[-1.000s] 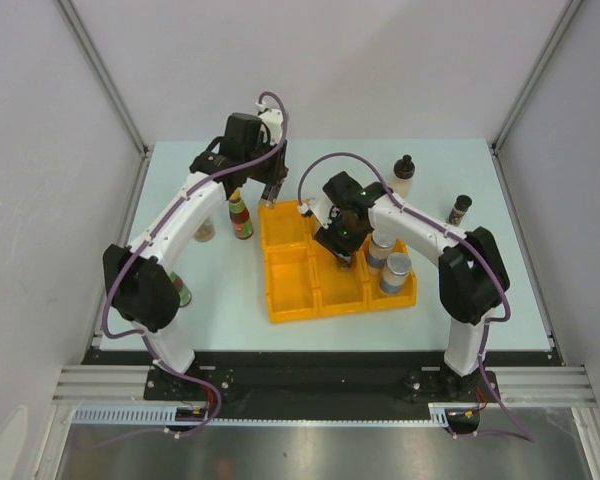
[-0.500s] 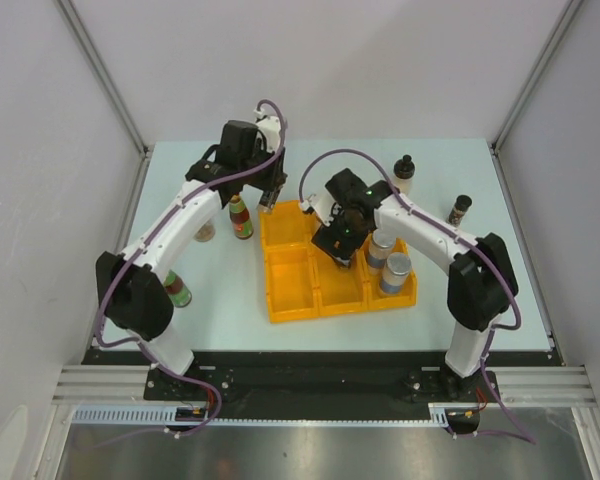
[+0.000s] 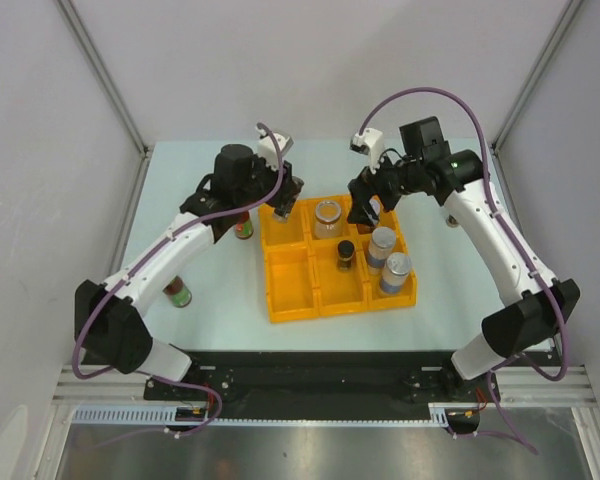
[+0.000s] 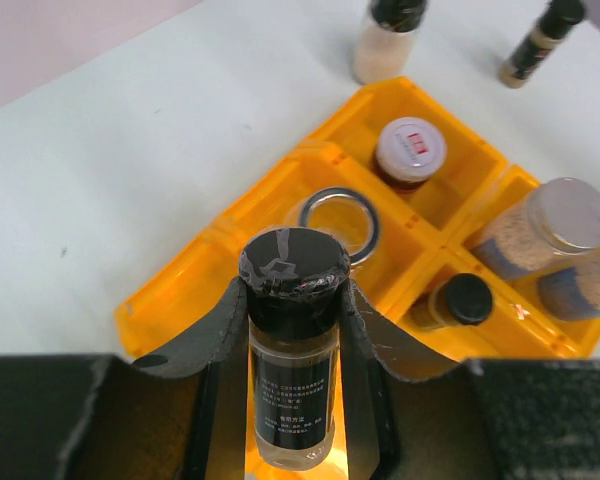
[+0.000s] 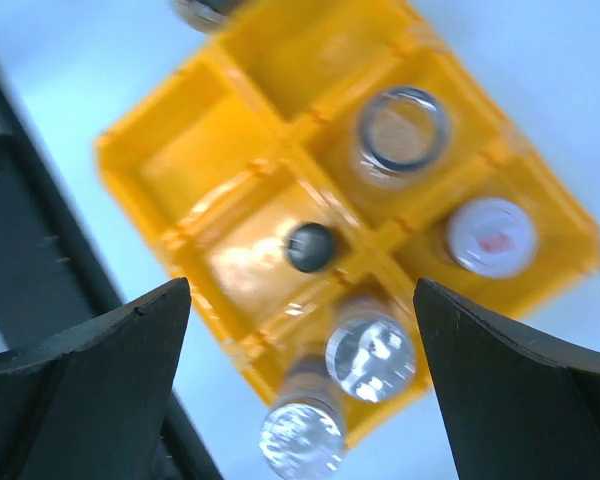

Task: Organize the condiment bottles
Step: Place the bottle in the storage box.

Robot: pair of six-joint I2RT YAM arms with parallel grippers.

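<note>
Yellow tray (image 3: 290,290), clear jar (image 3: 327,217), black-capped jar (image 3: 346,252), two shakers (image 3: 396,268) inside

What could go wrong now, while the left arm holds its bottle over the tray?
1. The left gripper holds the black-capped bottle close beside the clear jar; lowered off-centre, it may knock that jar or land on a divider of the tray.
2. The open right gripper hangs over the same tray, so the two grippers might collide.

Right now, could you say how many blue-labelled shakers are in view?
2: one blue-labelled, silver-lidded shaker and another share the yellow-orange plastic tray's near-right compartment; others may be hidden.
</note>
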